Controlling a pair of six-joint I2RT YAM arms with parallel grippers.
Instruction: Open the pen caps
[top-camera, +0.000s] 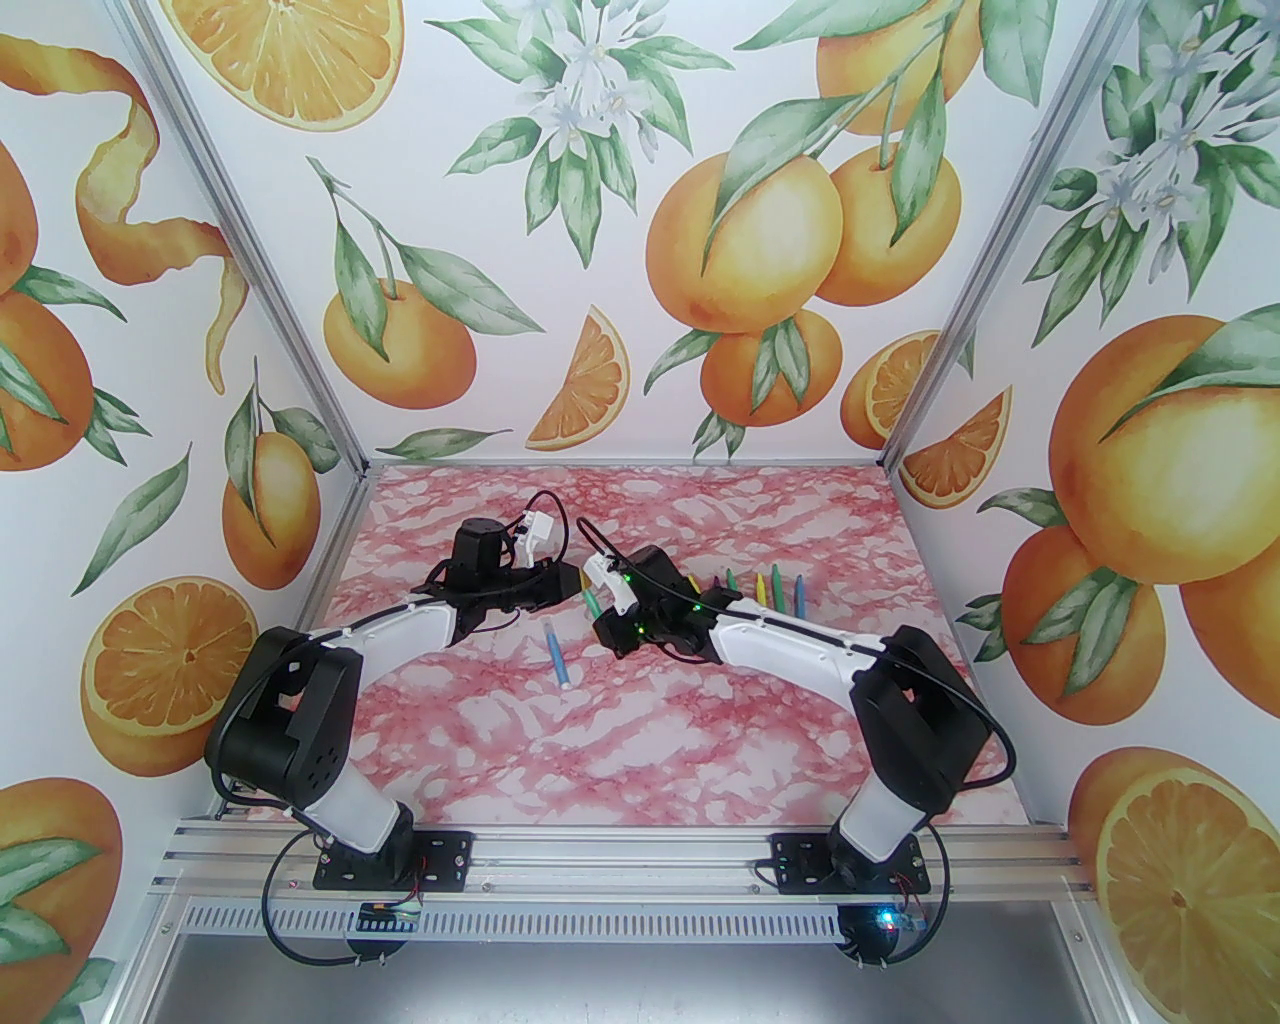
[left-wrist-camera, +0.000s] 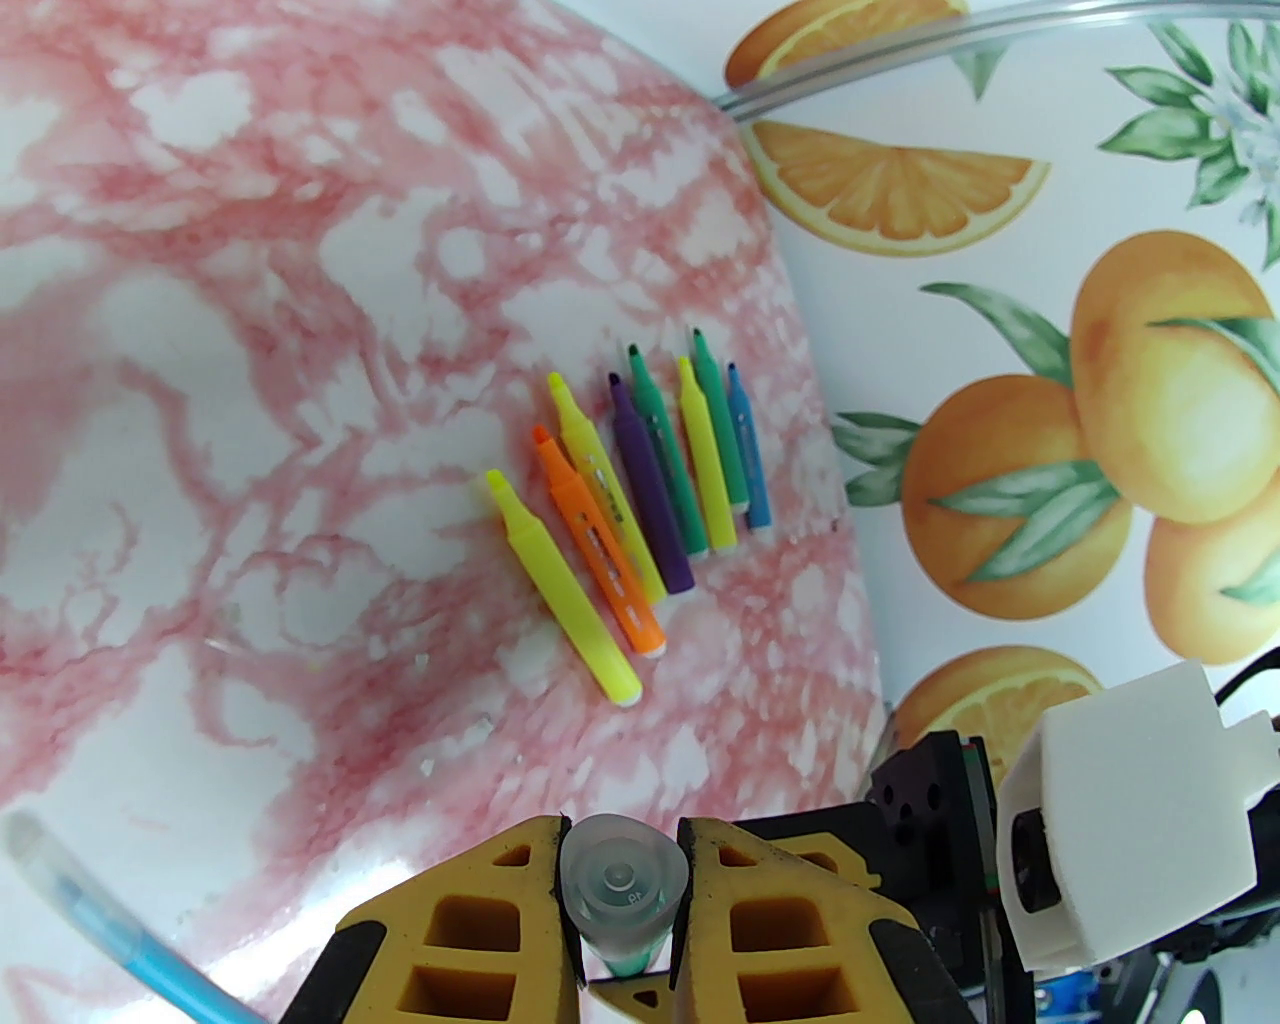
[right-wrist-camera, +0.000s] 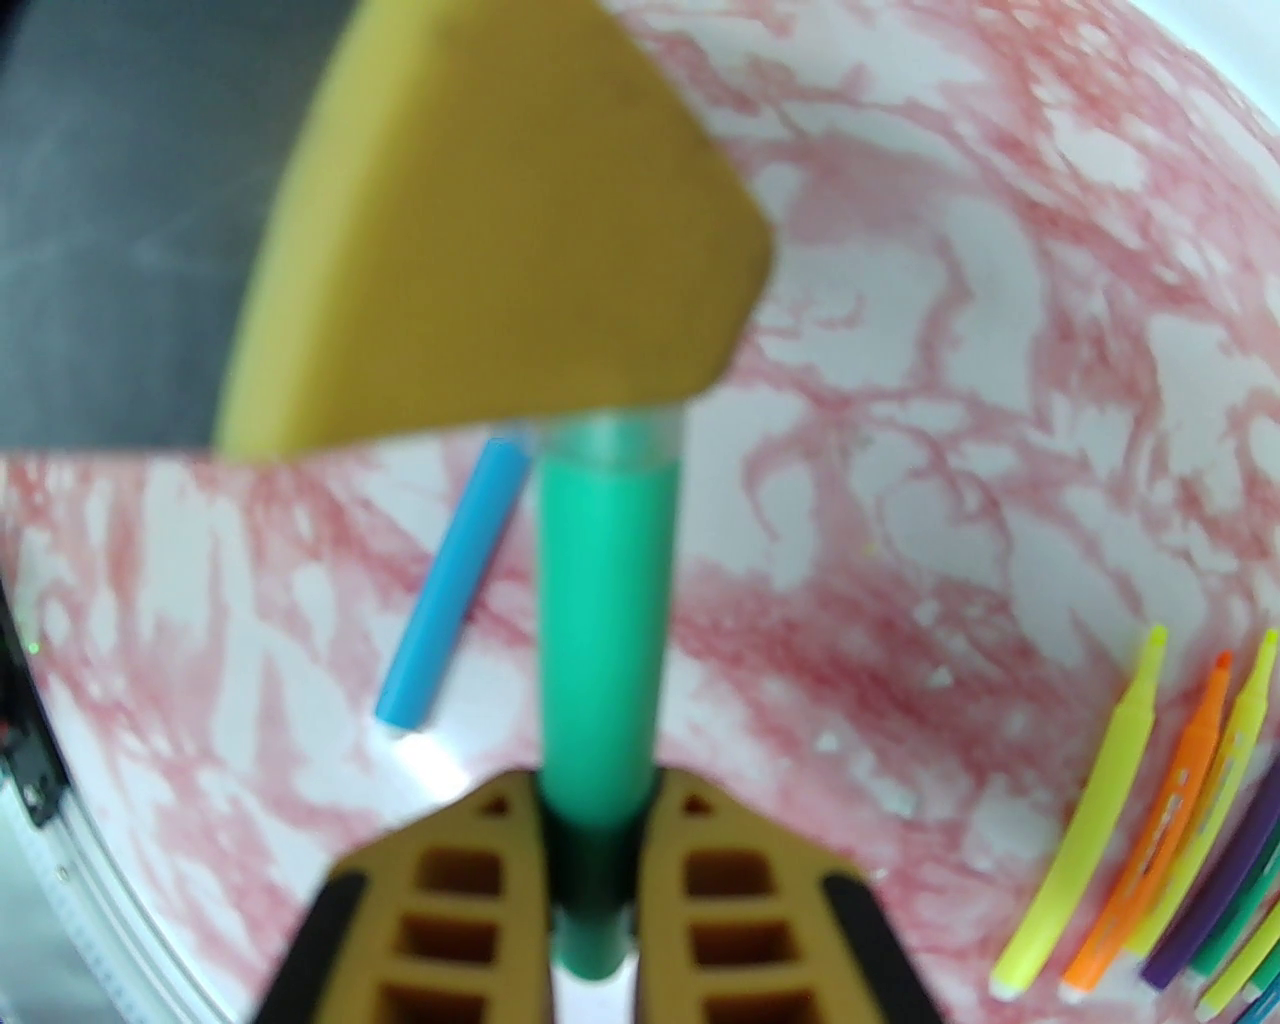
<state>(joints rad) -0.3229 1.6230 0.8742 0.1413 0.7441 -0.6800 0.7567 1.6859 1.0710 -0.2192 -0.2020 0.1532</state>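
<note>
Right pincer (right-wrist-camera: 598, 805) around green pen (right-wrist-camera: 600, 600), lengthwise toward left pincer (left-wrist-camera: 620, 838) on cap (left-wrist-camera: 620, 890)

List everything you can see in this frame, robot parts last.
row pens: eight; three yellow, two green, one each orange, purple, blue; side by side on the table, tips bare
blue pen: one; blue; lying alone on the table, apart from the row
green pen: one; green; held between the two claws
cap: one; clear; on the green pen's end
table: one; pink marble pattern; under everything
walls: three; white with orange-fruit print; around the table
left claw: one; yellow and black; shut on the cap
right claw: one; yellow and black; shut on the green pen's barrel
</note>
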